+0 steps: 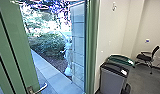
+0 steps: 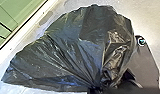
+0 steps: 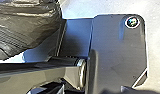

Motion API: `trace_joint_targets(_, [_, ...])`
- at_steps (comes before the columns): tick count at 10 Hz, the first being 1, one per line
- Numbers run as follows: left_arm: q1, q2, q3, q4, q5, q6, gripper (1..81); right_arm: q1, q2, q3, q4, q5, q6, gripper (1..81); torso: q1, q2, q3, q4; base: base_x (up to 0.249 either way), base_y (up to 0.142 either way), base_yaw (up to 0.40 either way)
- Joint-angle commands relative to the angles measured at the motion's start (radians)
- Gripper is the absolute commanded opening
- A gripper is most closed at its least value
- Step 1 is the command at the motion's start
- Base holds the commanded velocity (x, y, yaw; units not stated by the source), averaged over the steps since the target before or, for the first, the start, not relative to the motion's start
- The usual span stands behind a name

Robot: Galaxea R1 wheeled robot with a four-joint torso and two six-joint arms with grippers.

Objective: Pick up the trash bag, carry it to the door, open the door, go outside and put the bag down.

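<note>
Beside the open green door, my left gripper clamps the gathered black plastic trash bag; my right gripper I can't read.

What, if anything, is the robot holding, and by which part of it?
A black trash bag, held by its gathered neck in the left claw.

We see a grey bin with a black lid, a green-lidded bin just behind it, a black chair farther back, cream wall beside it and, left of it, a green door striped with dark lines; our trash bag is black, streaked with pale glints
</note>
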Motion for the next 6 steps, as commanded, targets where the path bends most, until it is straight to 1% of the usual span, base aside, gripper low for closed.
trace_joint_targets(1, [-0.072, -0.004, 0.001, 0.008, 0.041, 0.005, 1.0, 0.043, 0.006, 0.001, -0.013, -0.061, -0.007, 81.1, 0.001, 0.000, 0.000, 0.000, 0.099, 0.000, 0.000])
trace_joint_targets(6, [-0.072, -0.004, 0.001, 0.010, 0.041, 0.005, 1.0, 0.041, 0.006, 0.001, -0.011, -0.061, -0.007, 81.1, 0.001, 0.000, 0.000, 0.000, 0.092, 0.000, 0.000])
